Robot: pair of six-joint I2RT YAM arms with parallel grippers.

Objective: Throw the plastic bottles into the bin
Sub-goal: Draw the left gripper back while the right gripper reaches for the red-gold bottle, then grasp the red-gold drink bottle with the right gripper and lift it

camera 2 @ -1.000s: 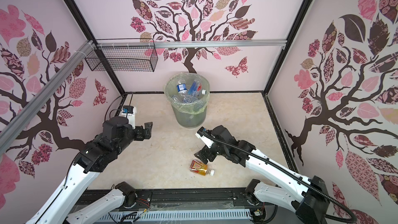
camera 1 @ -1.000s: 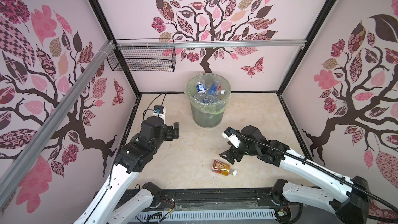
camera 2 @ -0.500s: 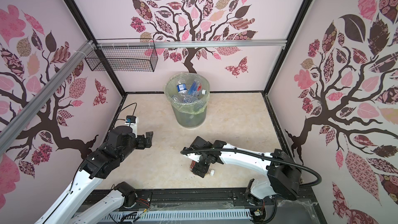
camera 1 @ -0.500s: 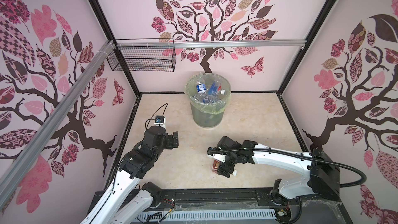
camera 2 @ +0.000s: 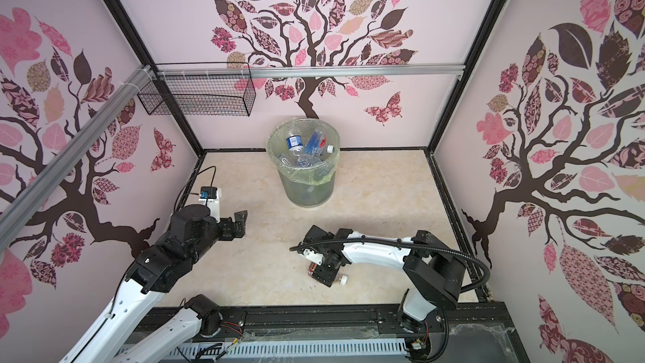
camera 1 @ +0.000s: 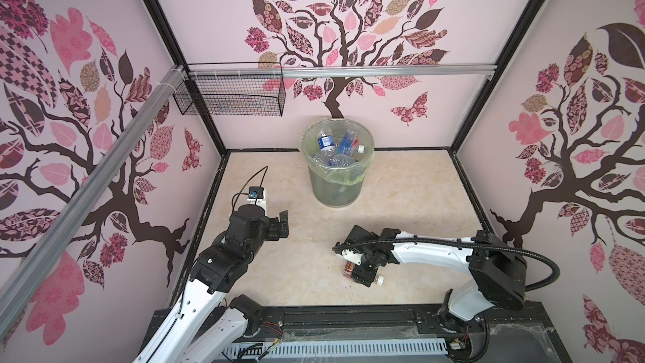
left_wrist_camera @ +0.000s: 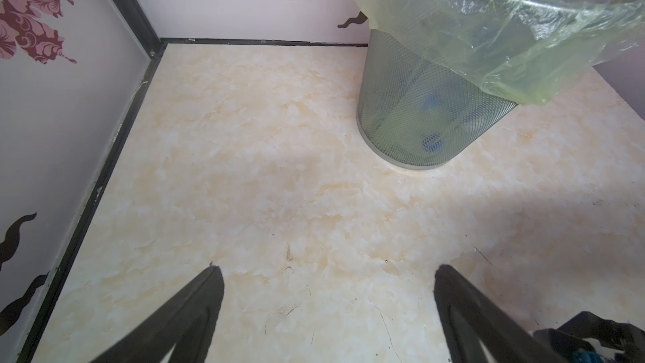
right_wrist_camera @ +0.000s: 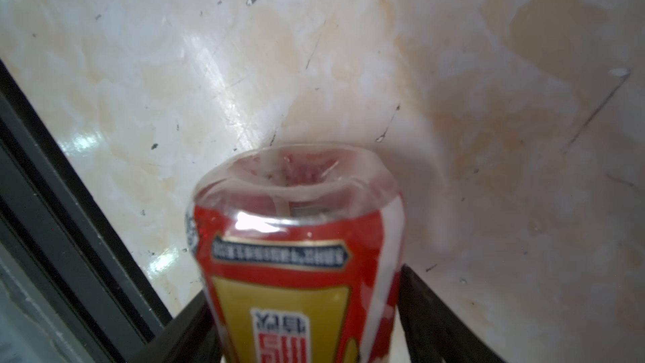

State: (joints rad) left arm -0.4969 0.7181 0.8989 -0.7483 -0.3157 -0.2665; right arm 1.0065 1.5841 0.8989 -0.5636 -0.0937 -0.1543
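Observation:
An amber bottle (camera 1: 349, 268) with a red label and white cap lies on the floor near the front edge. My right gripper (camera 1: 363, 272) is down over it and closing on it. In the right wrist view the bottle (right_wrist_camera: 296, 274) fills the gap, with both black fingers (right_wrist_camera: 419, 309) against its sides. The bin (camera 1: 336, 183) stands at the back middle, its greenish liner folded over the rim, with several clear blue-labelled bottles (camera 1: 336, 150) inside. My left gripper (camera 1: 284, 220) hangs open and empty over the left floor, short of the bin (left_wrist_camera: 419, 117).
A black wire mesh basket (camera 1: 230, 99) hangs on the rail at the back left. Patterned walls close in the marble-look floor (camera 1: 401, 186) on three sides. A black frame rail (camera 1: 349, 316) runs along the front, close to the amber bottle.
My right arm swung down and left onto the amber bottle and its jaws narrowed around it. My left arm drew back a little and stayed open.

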